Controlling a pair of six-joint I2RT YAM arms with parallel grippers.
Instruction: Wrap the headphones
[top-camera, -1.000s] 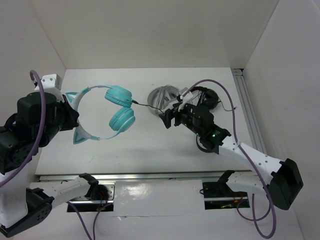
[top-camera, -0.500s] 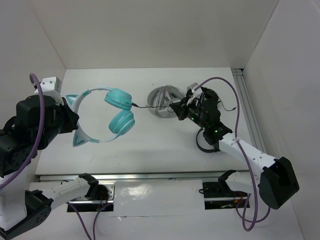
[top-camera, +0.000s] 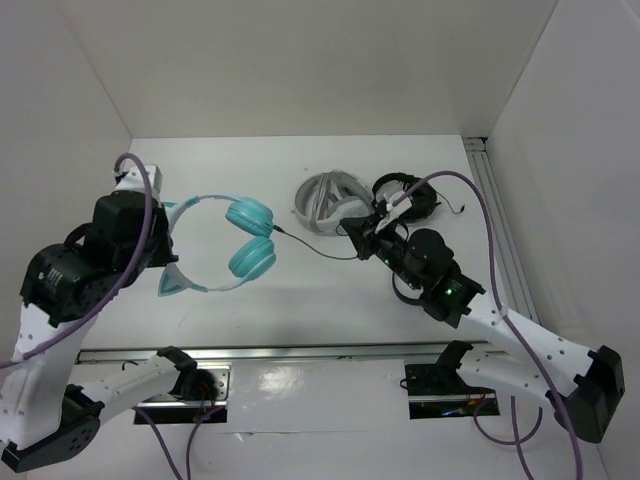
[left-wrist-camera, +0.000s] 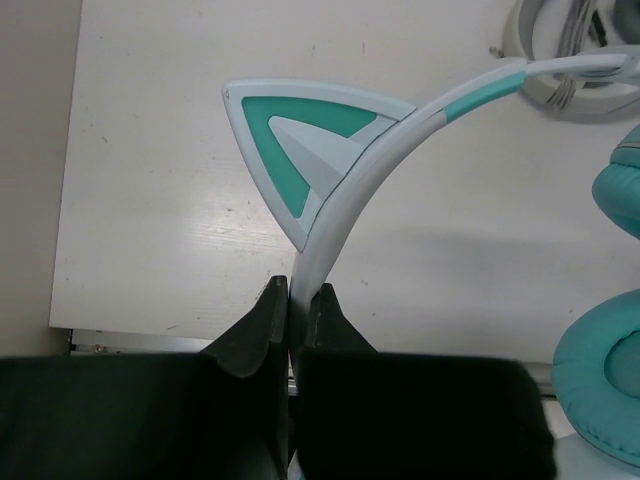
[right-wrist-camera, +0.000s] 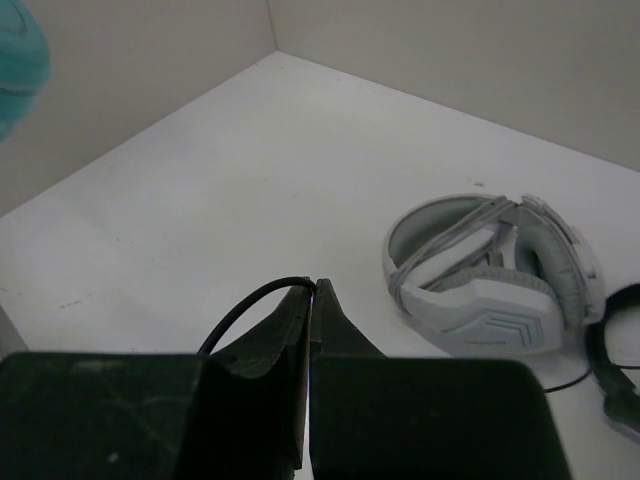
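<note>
Remote check, 3 views.

L arm: the left gripper (left-wrist-camera: 293, 296) has its fingers closed tight on the pale blue headband (left-wrist-camera: 345, 205) of the headphones (top-camera: 251, 258), gripping just below 1 cat ear (left-wrist-camera: 300, 130). No gap shows between fingers and band.

Task item: the teal headphones sit over the left half of the table (top-camera: 300, 290), headband toward the L arm, 2 ear cups pointing toward the centre. The band casts a shadow on the surface in the L wrist view, so it appears lifted; I can't confirm whether the cups touch the table.

Cable: the thin black cable (top-camera: 322, 250) leaves the cups and runs right in a shallow sag to the R arm.

R arm: the right gripper (right-wrist-camera: 308, 296) is pinched together on the cable, which loops out of the fingertips to the left in the R wrist view.

Other items: white-grey headphones (top-camera: 325, 200) lie flat at the rear centre, just behind the R gripper. Black headphones (top-camera: 405, 195) lie beside them to the right, partly hidden by the R arm's purple hose (top-camera: 480, 240).
</note>
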